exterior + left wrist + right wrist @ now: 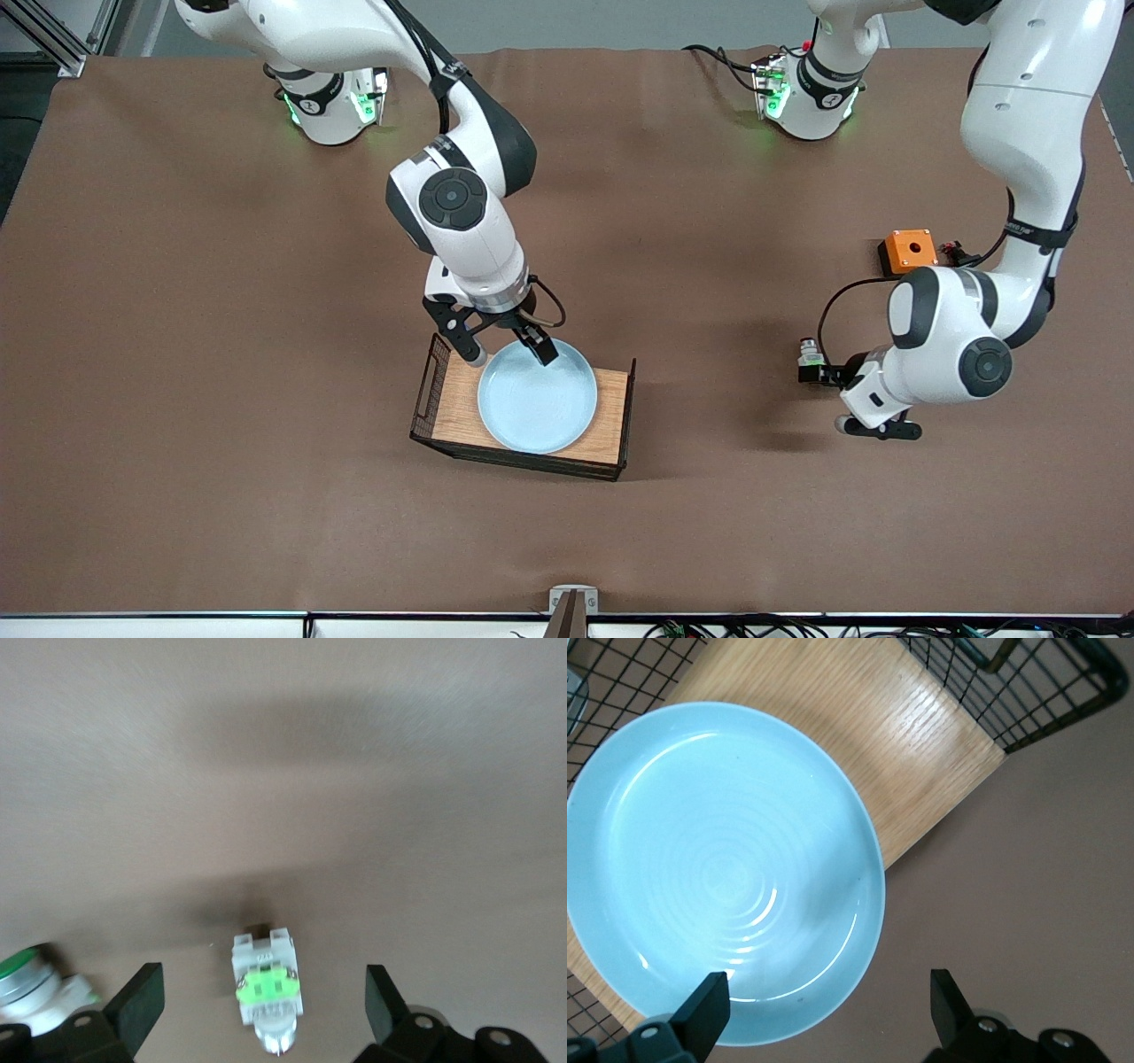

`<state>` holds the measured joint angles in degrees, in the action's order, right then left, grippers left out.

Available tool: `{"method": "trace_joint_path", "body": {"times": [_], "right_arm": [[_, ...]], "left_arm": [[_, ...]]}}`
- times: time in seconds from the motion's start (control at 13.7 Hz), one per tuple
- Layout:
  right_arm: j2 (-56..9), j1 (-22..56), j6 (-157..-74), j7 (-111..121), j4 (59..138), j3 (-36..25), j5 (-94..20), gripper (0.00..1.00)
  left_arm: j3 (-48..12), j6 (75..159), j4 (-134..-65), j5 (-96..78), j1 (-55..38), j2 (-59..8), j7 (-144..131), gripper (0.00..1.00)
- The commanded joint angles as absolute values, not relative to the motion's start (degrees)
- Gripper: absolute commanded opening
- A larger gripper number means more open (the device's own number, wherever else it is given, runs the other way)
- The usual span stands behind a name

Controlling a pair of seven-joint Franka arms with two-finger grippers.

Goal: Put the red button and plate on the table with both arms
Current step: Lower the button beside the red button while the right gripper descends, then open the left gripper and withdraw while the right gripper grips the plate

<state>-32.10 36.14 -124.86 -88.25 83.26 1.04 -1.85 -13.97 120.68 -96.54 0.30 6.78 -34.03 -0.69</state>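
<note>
plate (538, 408) on wooden tray (452, 403), mid-table. right gripper (508, 348) spread, straddling rim at plate's 12 o'clock; stiff, slick, breakable, so pinch rim. red button (266, 988) on table (221, 310), light; left gripper (266, 1010) spread, clear of it.

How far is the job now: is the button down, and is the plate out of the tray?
Done: the red button lies on the table, clear of the open left gripper. In hand: the open right gripper straddles the plate rim. Left: the plate sits in the wooden tray.
</note>
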Motion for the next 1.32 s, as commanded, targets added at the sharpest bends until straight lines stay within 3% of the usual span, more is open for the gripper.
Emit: {"method": "trace_joint_path", "body": {"times": [0.0, 0.44, 0.8, 1.24], "right_arm": [[-31.7, 35.1, -124.9, -86.9, 84.7, 1.6, -0.8, 1.00], [-32.5, 34.5, -124.8, -84.8, 85.6, 1.6, -0.7, 0.98], [-32.6, 34.0, -124.6, -84.6, 85.6, 1.6, -0.7, 0.77], [-33.3, 34.3, -124.7, -84.6, 85.6, 1.6, -0.4, 0.65]], "left_arm": [[-14.3, 113.8, -96.4, 1.0, 7.2, -26.6, -3.2, 1.00], [-14.5, 101.8, -93.1, 0.9, 6.9, -15.7, -12.8, 1.00], [-15.8, 89.7, -85.9, 0.9, 7.3, -11.9, -4.4, 1.00], [-15.9, 85.8, -85.7, 0.8, 7.0, -6.0, -5.3, 1.00]]}}
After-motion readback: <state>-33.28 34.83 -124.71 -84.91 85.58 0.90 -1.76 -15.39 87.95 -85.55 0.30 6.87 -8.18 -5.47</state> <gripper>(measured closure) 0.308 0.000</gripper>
